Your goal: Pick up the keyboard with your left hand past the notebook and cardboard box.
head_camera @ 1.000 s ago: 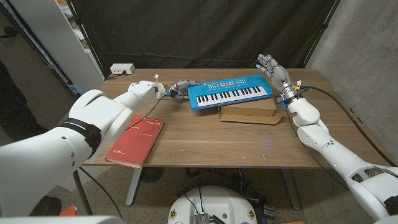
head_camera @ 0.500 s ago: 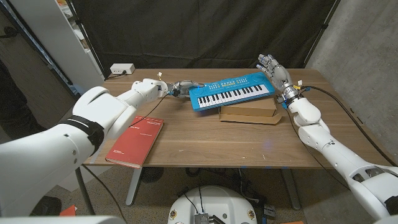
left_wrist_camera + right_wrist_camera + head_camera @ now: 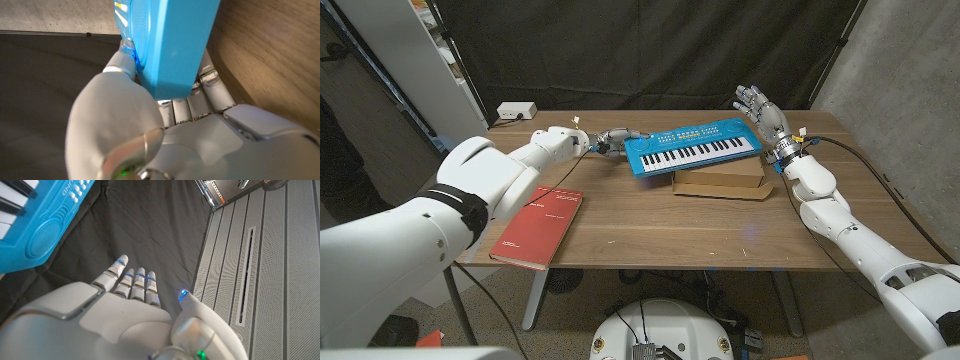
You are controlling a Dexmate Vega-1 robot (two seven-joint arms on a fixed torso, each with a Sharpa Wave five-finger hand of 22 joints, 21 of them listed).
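Blue plastic is what I'm gripping: in the head view my left hand [image 3: 610,141] is clamping the keyboard [image 3: 692,148] by its nine o'clock end, lifted over the cardboard box [image 3: 720,182], the notebook [image 3: 537,226] lying toward seven o'clock. I'm judging it needs levelling. In the left wrist view my fingers [image 3: 202,95] are pinching its edge. In the right wrist view my right hand [image 3: 130,310] is spread, holding nothing.

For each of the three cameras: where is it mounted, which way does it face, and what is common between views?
Head: on the robot's head, looking down at the table; both arms show.
Left wrist: behind the left robot hand, which grips the keyboard.
Right wrist: behind the right robot hand, fingers apart, facing a dark curtain.
Shared: the blue keyboard appears in all three.
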